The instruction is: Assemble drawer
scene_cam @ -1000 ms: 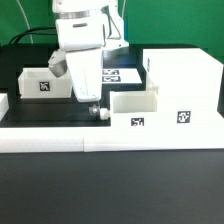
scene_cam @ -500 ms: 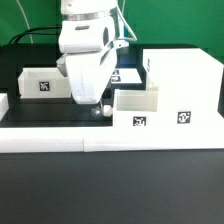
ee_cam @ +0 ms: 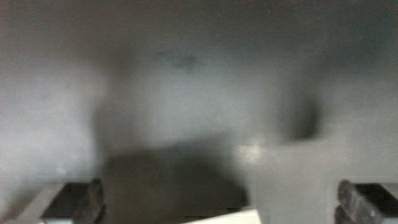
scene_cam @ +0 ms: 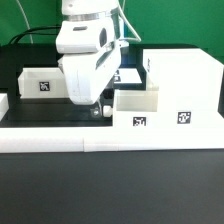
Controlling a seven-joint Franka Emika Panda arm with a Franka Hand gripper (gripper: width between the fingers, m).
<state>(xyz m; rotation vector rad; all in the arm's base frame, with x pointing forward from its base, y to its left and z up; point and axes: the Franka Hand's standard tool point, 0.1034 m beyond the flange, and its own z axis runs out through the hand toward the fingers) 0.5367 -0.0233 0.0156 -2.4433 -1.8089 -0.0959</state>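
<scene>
Where jaws hang — tray (scene_cam: 131,108) edge just beside.

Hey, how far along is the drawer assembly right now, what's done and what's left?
Nothing looks finished. The shell stands upright, the loose tray sits apart at the exterior view's left, and the front tray sits partly inside the shell. In hand: the gripper is low by the front tray's knob, with its jaws apart in the wrist view. Left: both trays go fully into the shell.

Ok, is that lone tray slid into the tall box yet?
Out: the lone tray stands upright, well apart from the tall box.
</scene>
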